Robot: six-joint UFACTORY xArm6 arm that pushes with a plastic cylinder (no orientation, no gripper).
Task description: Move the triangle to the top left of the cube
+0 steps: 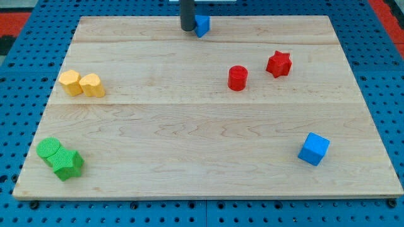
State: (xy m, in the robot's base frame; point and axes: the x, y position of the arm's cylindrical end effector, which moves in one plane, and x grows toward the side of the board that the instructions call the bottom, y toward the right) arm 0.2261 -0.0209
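A blue triangle block (202,25) lies near the view's top edge of the wooden board, just right of centre. My tip (187,29) stands right against its left side, touching it or nearly so. A blue cube (314,149) sits far off at the view's lower right. The triangle is well up and to the left of the cube.
A red cylinder (237,77) and a red star (278,64) lie at the upper right. Two yellow blocks (81,83) sit side by side at the left. Two green blocks (59,158) sit at the lower left corner. The board (189,139) rests on a blue pegboard.
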